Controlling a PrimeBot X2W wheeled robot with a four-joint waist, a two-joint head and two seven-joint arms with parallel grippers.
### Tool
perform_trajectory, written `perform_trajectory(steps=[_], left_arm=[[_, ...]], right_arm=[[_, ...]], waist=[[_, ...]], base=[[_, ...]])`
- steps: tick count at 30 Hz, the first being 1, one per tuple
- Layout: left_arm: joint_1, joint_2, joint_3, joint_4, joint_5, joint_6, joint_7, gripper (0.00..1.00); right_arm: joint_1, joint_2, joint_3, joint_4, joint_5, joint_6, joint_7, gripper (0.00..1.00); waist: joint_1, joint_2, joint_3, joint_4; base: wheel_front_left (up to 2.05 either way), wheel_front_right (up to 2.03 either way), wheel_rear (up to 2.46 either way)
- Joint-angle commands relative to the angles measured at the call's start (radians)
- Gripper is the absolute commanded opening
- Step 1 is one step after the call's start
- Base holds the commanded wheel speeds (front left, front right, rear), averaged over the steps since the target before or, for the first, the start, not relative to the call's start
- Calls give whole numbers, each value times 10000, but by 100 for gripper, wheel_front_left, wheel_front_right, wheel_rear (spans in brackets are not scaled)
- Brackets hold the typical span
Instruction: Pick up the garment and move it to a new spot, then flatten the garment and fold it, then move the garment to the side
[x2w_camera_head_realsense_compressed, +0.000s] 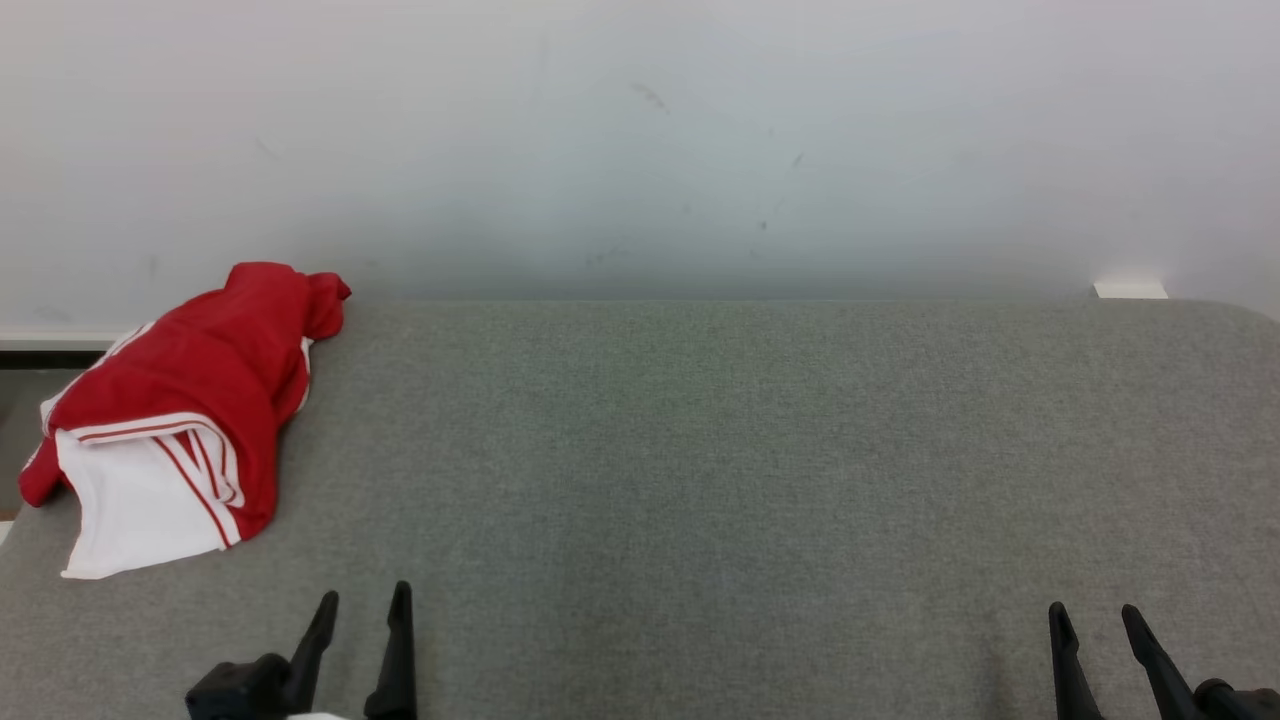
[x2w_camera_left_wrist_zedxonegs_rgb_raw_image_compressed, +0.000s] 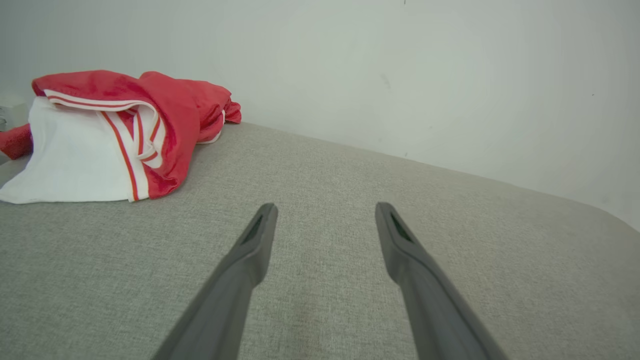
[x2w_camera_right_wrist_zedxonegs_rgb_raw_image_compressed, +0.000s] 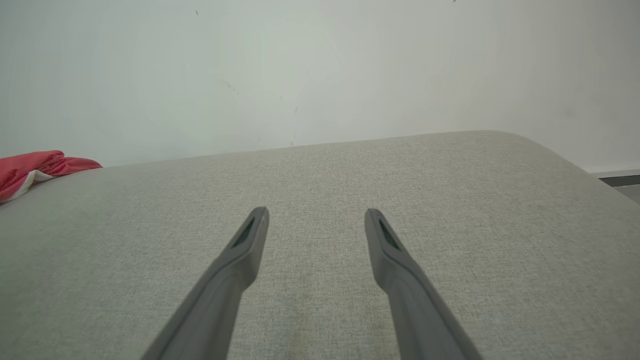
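A grey fabric-covered table (x2w_camera_head_realsense_compressed: 700, 480) filled the foreground. At its near edge the left gripper (x2w_camera_head_realsense_compressed: 366, 592) and right gripper (x2w_camera_head_realsense_compressed: 1092, 609) were both spread wide, holding nothing. Farther back, at the table's left edge, lay the garment (x2w_camera_head_realsense_compressed: 200, 380), bunched up, red with a white panel and thin stripes, below a pale wall (x2w_camera_head_realsense_compressed: 640, 130).

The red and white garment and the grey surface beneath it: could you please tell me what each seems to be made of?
The garment looks like thin, soft sports fabric, probably synthetic: it slumps in loose folds with a faint sheen. The surface looks like matte grey woven cloth, with a fine heathered weave; its rounded corner hints at padding beneath.
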Motion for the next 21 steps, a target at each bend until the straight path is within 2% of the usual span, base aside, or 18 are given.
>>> perform_trajectory(steps=[1, 21], left_arm=[[31, 85, 1, -14, 347, 10, -79, 100], [247, 95, -20, 498, 1837, -92, -479, 100]], right_arm=[[60, -91, -8, -21, -273, -15, -77, 100], [218, -127, -128, -9, -1474, -19, -499, 100]], waist=[[0, 0, -1, -3], [-1, 0, -83, 129]], base=[[0, 0, 0], [0, 0, 0]])
